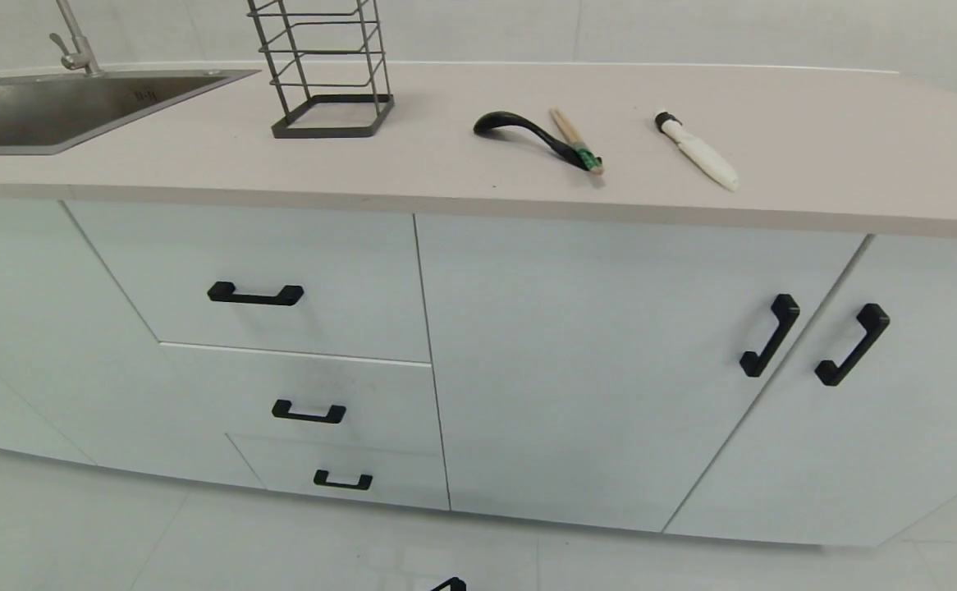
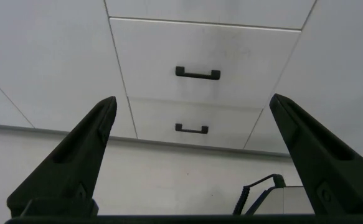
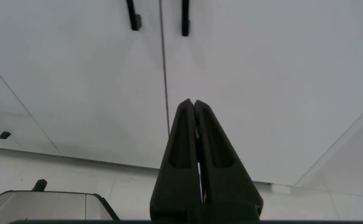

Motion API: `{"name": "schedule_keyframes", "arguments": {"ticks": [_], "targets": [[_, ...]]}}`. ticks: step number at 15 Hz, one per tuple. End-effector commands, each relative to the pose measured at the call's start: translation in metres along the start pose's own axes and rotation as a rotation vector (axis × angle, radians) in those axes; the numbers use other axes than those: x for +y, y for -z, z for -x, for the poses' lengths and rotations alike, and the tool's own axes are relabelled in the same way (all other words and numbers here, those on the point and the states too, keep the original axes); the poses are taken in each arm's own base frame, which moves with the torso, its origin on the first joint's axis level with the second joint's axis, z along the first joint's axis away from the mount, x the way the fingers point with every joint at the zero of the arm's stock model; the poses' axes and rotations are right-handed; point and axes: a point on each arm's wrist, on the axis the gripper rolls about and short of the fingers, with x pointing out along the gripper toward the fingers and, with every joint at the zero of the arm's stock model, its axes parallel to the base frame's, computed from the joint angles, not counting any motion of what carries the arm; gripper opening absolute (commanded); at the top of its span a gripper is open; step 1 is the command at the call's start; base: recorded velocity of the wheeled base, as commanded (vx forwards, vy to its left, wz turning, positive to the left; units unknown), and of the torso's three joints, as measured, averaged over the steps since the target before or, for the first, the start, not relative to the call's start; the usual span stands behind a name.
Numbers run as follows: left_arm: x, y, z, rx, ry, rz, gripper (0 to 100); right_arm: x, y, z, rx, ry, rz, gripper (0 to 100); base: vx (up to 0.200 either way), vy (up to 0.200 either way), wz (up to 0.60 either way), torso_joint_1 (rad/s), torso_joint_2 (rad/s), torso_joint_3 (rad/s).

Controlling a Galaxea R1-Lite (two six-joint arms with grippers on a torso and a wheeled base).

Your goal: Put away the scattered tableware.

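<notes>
Facing the drawers (image 2: 197, 74), the left pincer (image 2: 193, 99) gapes wide and holds nothing; the right pincer (image 3: 194, 102) is pressed closed before two cabinet doors (image 3: 231, 81). On the bench (image 1: 815, 123) lie a black ladle (image 1: 528, 135) touching chopsticks (image 1: 577, 139), a white-handled tool (image 1: 696, 152) nearby, and a wire rack (image 1: 327, 74).

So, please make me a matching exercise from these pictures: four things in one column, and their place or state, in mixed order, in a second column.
Things:
1. wire rack
2. black ladle
3. left end effector
4. right end effector

Place or state:
A. shut
B. lying on the counter beside the chopsticks
C. open
D. standing on the counter near the sink

Pairs: 1-D, 2-B, 3-C, 4-A.
</notes>
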Motion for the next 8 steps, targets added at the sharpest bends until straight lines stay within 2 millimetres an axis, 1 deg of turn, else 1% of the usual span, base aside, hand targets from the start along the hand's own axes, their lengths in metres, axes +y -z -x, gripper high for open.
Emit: {"name": "schedule_keyframes", "arguments": {"ticks": [1,3,8], "targets": [[0.0,0.0,-0.0001,0.001,0.0,0.001,100,0.0,-0.0001,-0.0003,0.004,0.001,0.001,0,0.0,0.2,0.0,0.002,0.0,-0.002],[0.0,0.0,-0.0001,0.001,0.0,0.001,100,0.0,-0.0001,-0.0003,0.004,-0.001,0.001,0,0.0,0.2,0.0,0.0,0.0,0.009],[0.0,-0.0002,-0.0001,-0.001,0.0,0.001,100,0.0,0.0,-0.0001,0.002,-0.001,0.001,0,0.0,0.0,0.0,0.0,0.0,0.0]]}}
